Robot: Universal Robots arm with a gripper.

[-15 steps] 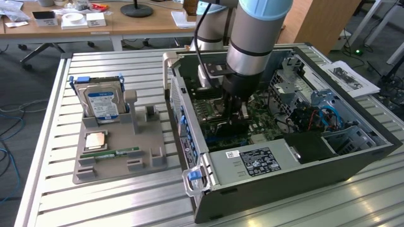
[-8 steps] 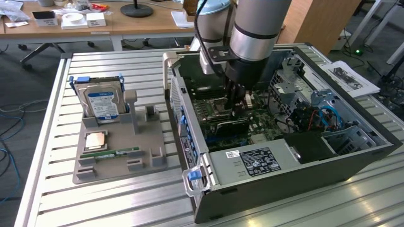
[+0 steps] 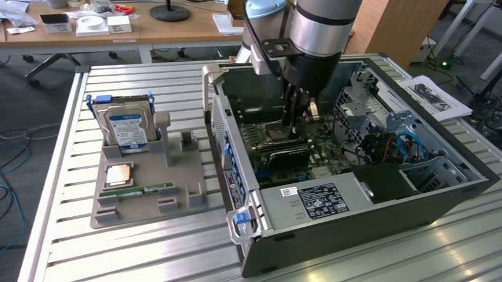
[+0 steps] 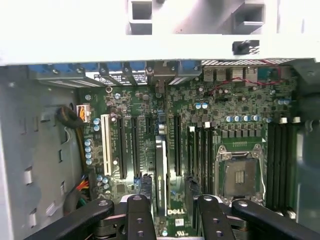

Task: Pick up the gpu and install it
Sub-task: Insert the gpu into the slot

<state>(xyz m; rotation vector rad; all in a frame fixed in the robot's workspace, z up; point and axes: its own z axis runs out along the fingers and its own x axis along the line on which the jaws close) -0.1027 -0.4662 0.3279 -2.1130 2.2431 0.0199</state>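
My gripper [image 4: 167, 210] is inside the open computer case [image 3: 439, 200], fingers [image 4: 138, 215] spread on either side of the gpu [image 4: 160, 175], which stands edge-on, upright over the motherboard [image 4: 240, 115] among the expansion slots. CPU socket [image 4: 239, 172] just beside. Hard drive [image 3: 128, 128] stands in the grey parts holder [image 3: 176, 194] on the worktop [image 3: 117, 252].

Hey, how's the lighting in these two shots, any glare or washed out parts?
Exterior view: even room light, pale sheen on the slatted table, case interior darker. Wrist view: the white case wall is washed out, the motherboard evenly lit, the gripper fingers dark.
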